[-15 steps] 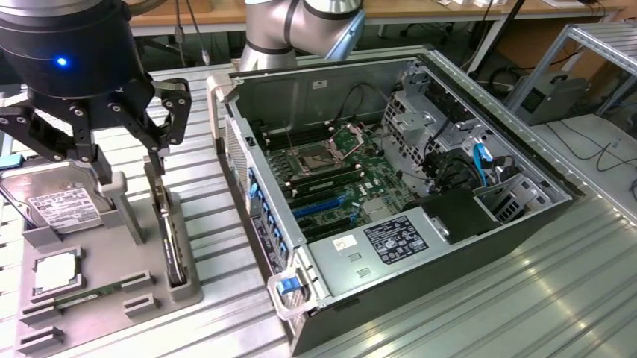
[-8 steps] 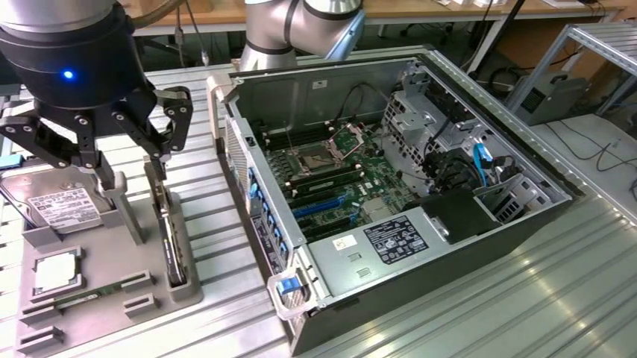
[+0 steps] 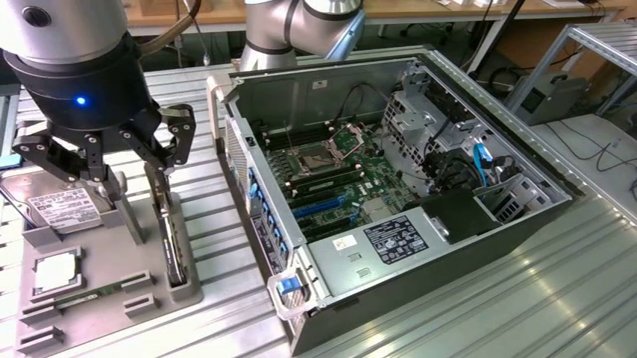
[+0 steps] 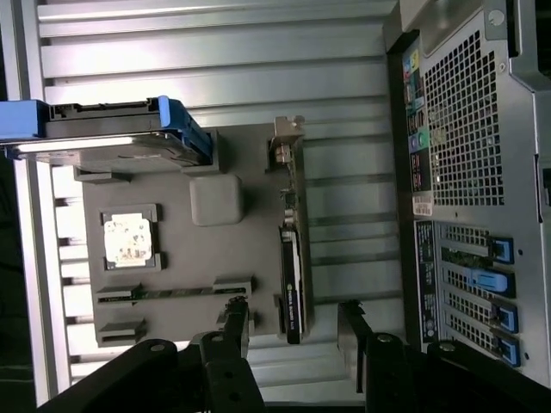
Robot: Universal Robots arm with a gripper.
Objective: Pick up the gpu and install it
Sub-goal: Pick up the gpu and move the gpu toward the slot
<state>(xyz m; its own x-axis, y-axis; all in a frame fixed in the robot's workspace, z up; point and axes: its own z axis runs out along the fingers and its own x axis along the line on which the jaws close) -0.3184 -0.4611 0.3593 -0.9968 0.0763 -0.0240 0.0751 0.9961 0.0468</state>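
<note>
Fingers [image 4: 238, 320] wide open, nothing held: pick step, on approach
Our gripper [image 3: 134, 175] hovers over the graphics card [image 3: 173, 242], on edge in the grey tray [image 3: 100, 257]; we judge the grab needs fingers straddling it squarely

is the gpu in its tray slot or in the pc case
In the slot: the gpu stands on edge in the grey tray, outside the computer case.

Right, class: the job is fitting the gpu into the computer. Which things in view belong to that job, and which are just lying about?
Belong to the job: gpu, on edge in the grey tray; open gripper above it; open computer case.
Lying about: hard drive, processor chip, memory stick, all on the tray.
</note>
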